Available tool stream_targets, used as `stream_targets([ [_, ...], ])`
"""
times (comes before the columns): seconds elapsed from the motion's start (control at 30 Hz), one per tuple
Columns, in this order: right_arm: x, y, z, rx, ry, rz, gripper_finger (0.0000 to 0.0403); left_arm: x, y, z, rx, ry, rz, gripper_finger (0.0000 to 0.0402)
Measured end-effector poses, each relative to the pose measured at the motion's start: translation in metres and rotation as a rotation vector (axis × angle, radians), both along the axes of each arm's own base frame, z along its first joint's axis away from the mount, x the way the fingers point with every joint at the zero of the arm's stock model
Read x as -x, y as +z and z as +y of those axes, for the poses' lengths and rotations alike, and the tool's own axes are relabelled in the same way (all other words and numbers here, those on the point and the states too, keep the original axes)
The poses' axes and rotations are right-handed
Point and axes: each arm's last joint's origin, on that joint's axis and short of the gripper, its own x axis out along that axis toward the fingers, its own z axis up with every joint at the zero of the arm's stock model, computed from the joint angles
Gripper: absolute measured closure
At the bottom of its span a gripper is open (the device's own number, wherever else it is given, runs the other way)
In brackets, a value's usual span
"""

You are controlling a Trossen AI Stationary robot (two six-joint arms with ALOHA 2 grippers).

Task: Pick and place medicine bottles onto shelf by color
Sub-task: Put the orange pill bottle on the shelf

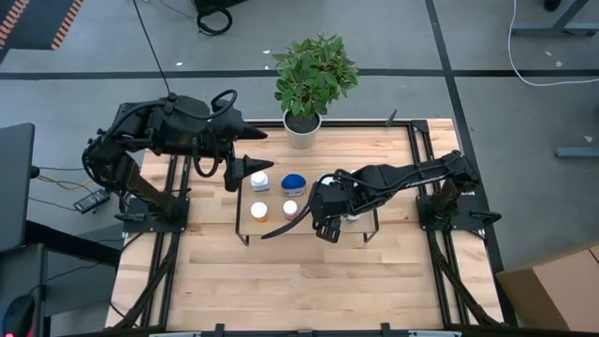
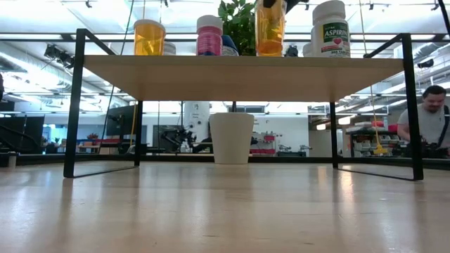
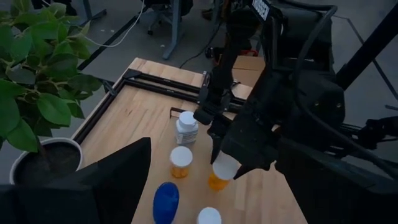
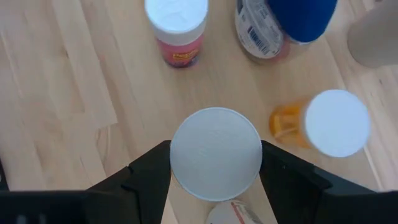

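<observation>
The shelf (image 1: 370, 234) stands mid-table with several medicine bottles upright on it: a white aspirin bottle (image 2: 330, 29), a pink one (image 4: 178, 31), a blue-topped one (image 1: 293, 183) and white-capped orange ones (image 4: 329, 124) (image 3: 181, 162). My right gripper (image 1: 324, 217) reaches over the shelf and is shut on another orange, white-capped bottle (image 3: 220, 175). My left gripper (image 1: 261, 153) hangs open above the shelf's far left corner, touching nothing. My right gripper pinches the orange bottle by its white cap (image 4: 215, 154), one finger (image 4: 146, 177) on each side of it. The fingers come steeply from above. The bottle stays upright below them; whether its base (image 2: 270, 52) touches the shelf top I cannot tell.
A white pot (image 1: 302, 128) with a green plant stands at the table's far edge behind the shelf. The near half of the wooden table (image 1: 299, 290) is bare. Black frame rails (image 1: 426, 159) run along both sides. A person (image 2: 430, 119) sits in the room beyond.
</observation>
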Motion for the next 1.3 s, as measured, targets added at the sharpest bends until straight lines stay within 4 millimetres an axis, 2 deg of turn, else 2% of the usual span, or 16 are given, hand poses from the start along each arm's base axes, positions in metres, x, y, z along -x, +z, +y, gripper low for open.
stream_targets([
  [0.3, -0.008, -0.005, -0.002, -0.010, -0.003, -0.012, 0.0171, 0.000, 0.000, 0.000, 0.009, 0.004, -0.001, 0.0047],
  [0.7, -0.007, -0.014, 0.001, -0.053, 0.002, 0.028, 0.0171, 0.000, 0.000, 0.000, 0.010, 0.005, -0.001, 0.0047],
  [1.3, -0.006, -0.015, 0.001, -0.048, -0.019, 0.035, 0.0169, 0.000, 0.000, -0.002, 0.003, -0.006, 0.001, 0.0047],
])
